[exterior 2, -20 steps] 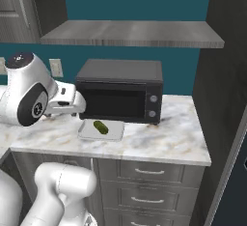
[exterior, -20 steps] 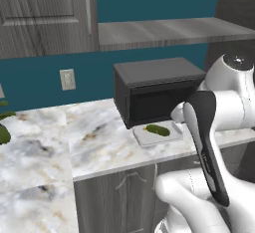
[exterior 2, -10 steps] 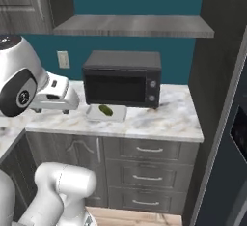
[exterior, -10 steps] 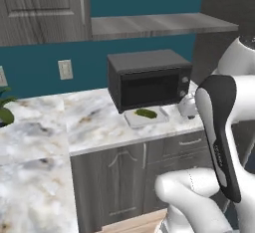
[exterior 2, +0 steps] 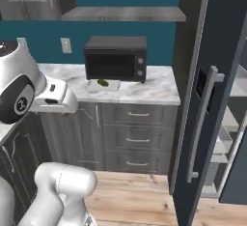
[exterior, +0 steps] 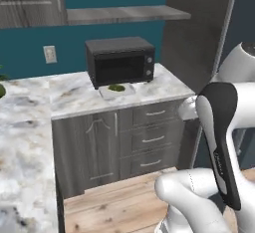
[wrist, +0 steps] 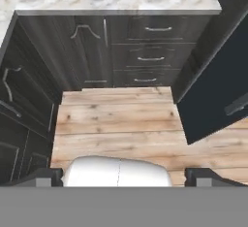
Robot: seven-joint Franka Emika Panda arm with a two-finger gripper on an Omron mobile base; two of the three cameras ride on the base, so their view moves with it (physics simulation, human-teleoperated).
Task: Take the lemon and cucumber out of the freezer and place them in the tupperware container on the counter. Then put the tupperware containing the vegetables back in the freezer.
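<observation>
Claw (wrist: 123,175) is standing fully open and empty. Stubby dark green cucumber (exterior: 116,87) is lying in the shallow translucent whitish tupperware tray (exterior: 105,93) near the marbled worktop's (exterior: 159,85) front edge; fetching the lemon from the dark freezer (exterior 2: 217,36) looks next.

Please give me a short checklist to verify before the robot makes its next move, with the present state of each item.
1. Cucumber lies in the tupperware container: ok.
2. Container rests on the counter, in front of the microwave: ok.
3. Lemon in the container: not ok, no yellow fruit is visible there.
4. Freezer door stands open, shelves exposed: ok.
5. Gripper open and empty: ok.
6. Lemon's place in the freezer: cannot tell.
</observation>
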